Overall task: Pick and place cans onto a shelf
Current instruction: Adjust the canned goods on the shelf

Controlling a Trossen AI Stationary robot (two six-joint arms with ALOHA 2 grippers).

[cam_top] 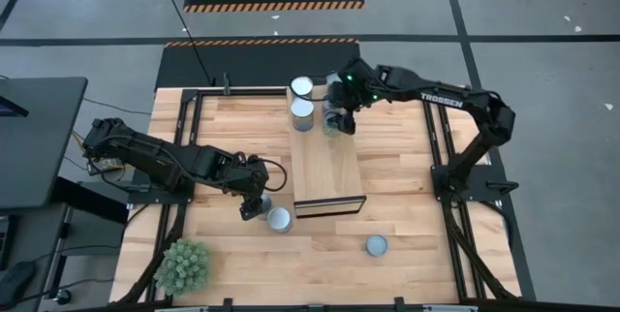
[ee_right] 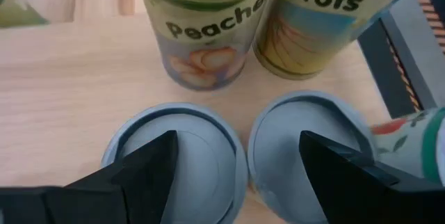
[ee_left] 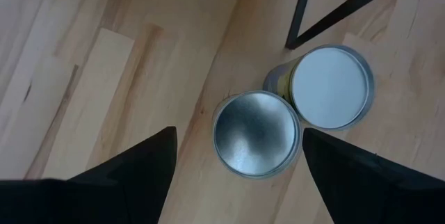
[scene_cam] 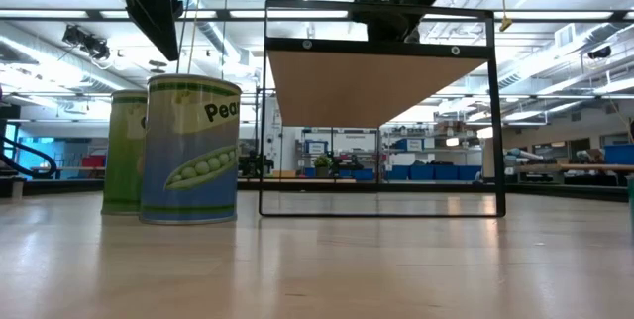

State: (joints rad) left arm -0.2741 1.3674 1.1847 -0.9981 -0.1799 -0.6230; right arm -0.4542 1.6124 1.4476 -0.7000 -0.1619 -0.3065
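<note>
The light-wood shelf [cam_top: 327,162] stands mid-table on a black frame [scene_cam: 376,111]. Two cans [cam_top: 301,87] [cam_top: 303,109] stand on its far end, labelled Peaches [ee_right: 205,29] and Carrots [ee_right: 316,15]. My right gripper [cam_top: 334,118] [ee_right: 236,140] is open above two grey-topped cans [ee_right: 177,154] [ee_right: 306,137] beside them. My left gripper [cam_top: 254,205] [ee_left: 238,135] is open above a shiny-topped can [ee_left: 256,132] on the table, one finger on either side of it. A pale-topped can [ee_left: 330,86] [cam_top: 279,219] touches that can. In the low view they show as a peas can [scene_cam: 190,149] and one behind [scene_cam: 126,151].
Another can [cam_top: 377,245] stands on the table near the front right. A further can [ee_right: 417,140] stands just beside the right gripper. A small green plant [cam_top: 184,265] sits at the front left corner. The shelf's near leg [ee_left: 341,8] is close to the left gripper's cans.
</note>
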